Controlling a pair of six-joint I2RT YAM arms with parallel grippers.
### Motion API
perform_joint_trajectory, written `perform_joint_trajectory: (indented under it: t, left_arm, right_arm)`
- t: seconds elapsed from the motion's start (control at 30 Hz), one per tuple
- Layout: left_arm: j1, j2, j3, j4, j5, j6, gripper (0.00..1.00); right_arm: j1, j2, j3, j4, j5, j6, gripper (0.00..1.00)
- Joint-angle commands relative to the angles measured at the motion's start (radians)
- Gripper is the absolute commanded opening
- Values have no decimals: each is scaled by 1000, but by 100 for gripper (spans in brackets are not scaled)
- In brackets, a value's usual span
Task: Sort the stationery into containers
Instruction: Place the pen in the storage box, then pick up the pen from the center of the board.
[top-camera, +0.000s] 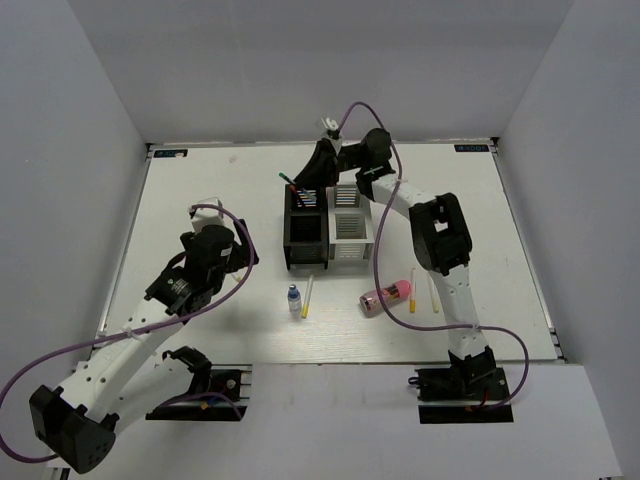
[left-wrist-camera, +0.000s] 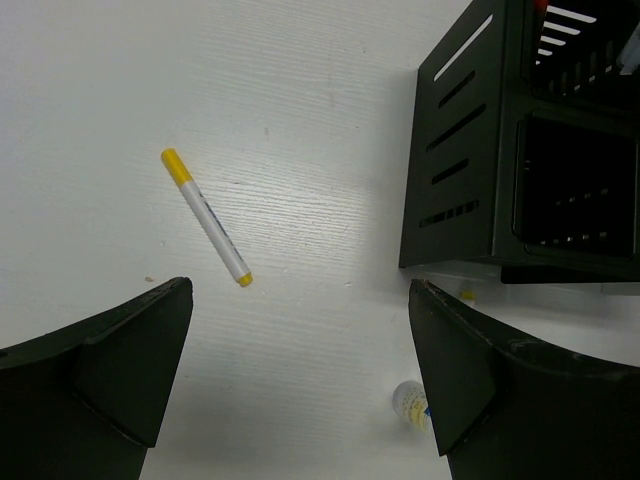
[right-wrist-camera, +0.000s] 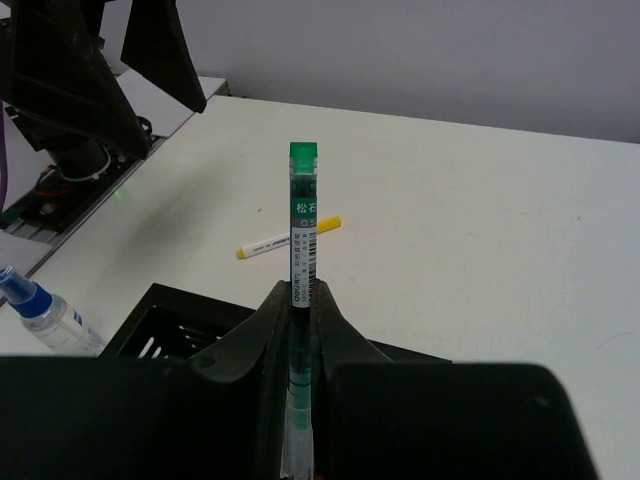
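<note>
My right gripper (top-camera: 308, 188) is shut on a green pen (right-wrist-camera: 303, 200), held upright over the back compartment of the black organiser (top-camera: 305, 228). That compartment holds another pen. The white organiser (top-camera: 352, 228) stands right beside it. My left gripper (left-wrist-camera: 300, 290) is open and empty above the table, left of the black organiser (left-wrist-camera: 470, 150). A yellow-and-white pen (left-wrist-camera: 207, 217) lies below it. The small bottle (top-camera: 294, 300) and another yellow pen (top-camera: 307, 296) lie in front of the black organiser. The pink cylinder (top-camera: 385, 296) lies in front of the white one.
Two more thin yellow pens (top-camera: 412, 290) (top-camera: 433, 293) lie right of the pink cylinder. The bottle also shows beside my left gripper's right finger (left-wrist-camera: 410, 403). The table's raised walls stand at the back and both sides.
</note>
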Motion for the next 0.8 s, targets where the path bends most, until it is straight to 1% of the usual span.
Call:
perform_joint_trajectory:
  t: [0.0, 0.03, 0.13, 0.17, 0.23, 0.27, 0.3, 0.37, 0.47, 0.53, 0.6, 0.67, 0.7, 0.77]
  left_arm:
    - [3, -2, 20, 10, 5, 8, 99]
    - [3, -2, 20, 10, 5, 8, 99]
    - [3, -11, 20, 10, 14, 8, 99]
    - [3, -11, 20, 10, 14, 8, 99]
    - [3, -11, 20, 10, 14, 8, 99]
    - [3, -11, 20, 10, 14, 8, 99]
    - [3, -11, 20, 10, 14, 8, 99]
    - [3, -11, 20, 10, 14, 17, 99]
    - [3, -11, 20, 19, 14, 17, 99]
    - [3, -2, 20, 19, 23, 17, 99]
    - [3, -2, 20, 19, 23, 26, 99]
    - [3, -14, 20, 30, 60, 46, 99]
    - [3, -23, 11, 68, 111, 60, 99]
    - [3, -48, -12, 117, 188, 123, 99]
  right_arm:
    - [-3, 19, 67, 238, -18, 190, 0]
    - [-3, 22, 65, 229, -14, 170, 0]
    - [-10, 25, 70, 129, -3, 91, 1]
    - [-10, 17, 71, 33, -3, 13, 3]
    - [-13, 20, 75, -29, 11, -43, 9]
    - [-16, 16, 76, -88, 11, -86, 20]
    - [-16, 17, 65, -93, 14, -92, 29]
    - [-16, 16, 56, -94, 11, -89, 42]
    - [-19, 4, 19, -97, 18, -95, 52]
    - [-22, -9, -5, -98, 15, -106, 56]
    - [-25, -15, -16, -100, 17, -111, 56]
    - [-36, -45, -30, -80, 12, -97, 56]
    - [-36, -74, -60, -66, 9, -89, 56]
    - [-57, -149, -79, -48, 9, -56, 52]
